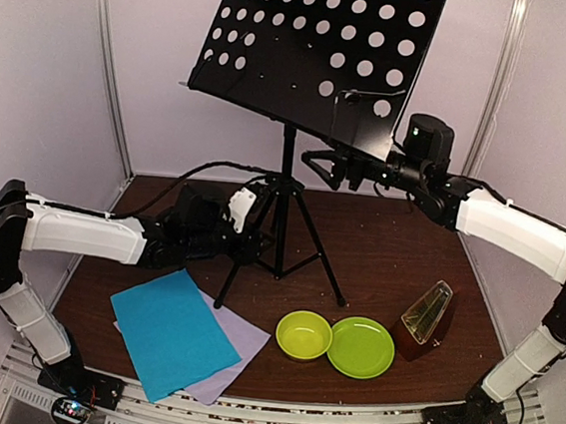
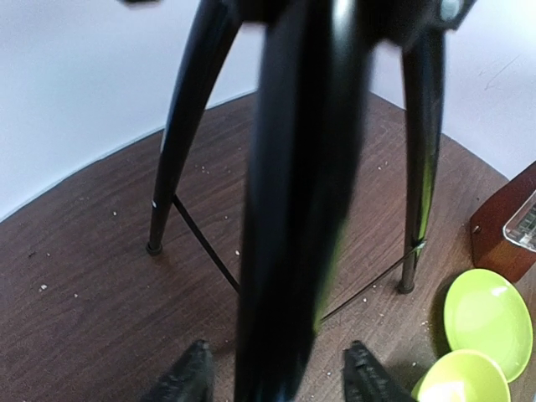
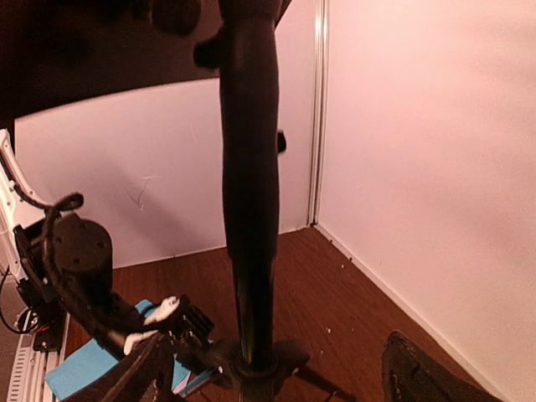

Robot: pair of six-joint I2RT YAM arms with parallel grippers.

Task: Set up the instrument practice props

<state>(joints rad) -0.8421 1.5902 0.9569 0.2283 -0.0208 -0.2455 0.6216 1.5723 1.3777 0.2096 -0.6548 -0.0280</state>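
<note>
The black perforated music stand (image 1: 319, 45) stands upright on its tripod at the back middle of the table. My left gripper (image 1: 252, 219) is open, its fingers on either side of a tripod leg (image 2: 293, 209) without touching it. My right gripper (image 1: 318, 165) is wide open beside the upper pole (image 3: 249, 209), which shows between its fingers. The cyan sheet (image 1: 171, 334) lies flat at the front left on top of the lilac sheet (image 1: 243, 336). The brown pyramid metronome (image 1: 426, 316) stands at the front right.
A lime-green bowl (image 1: 303, 334) and a lime-green plate (image 1: 361, 347) sit side by side at the front, between the sheets and the metronome. White walls close in the back and both sides. The tripod legs (image 1: 320, 261) spread over the table's middle.
</note>
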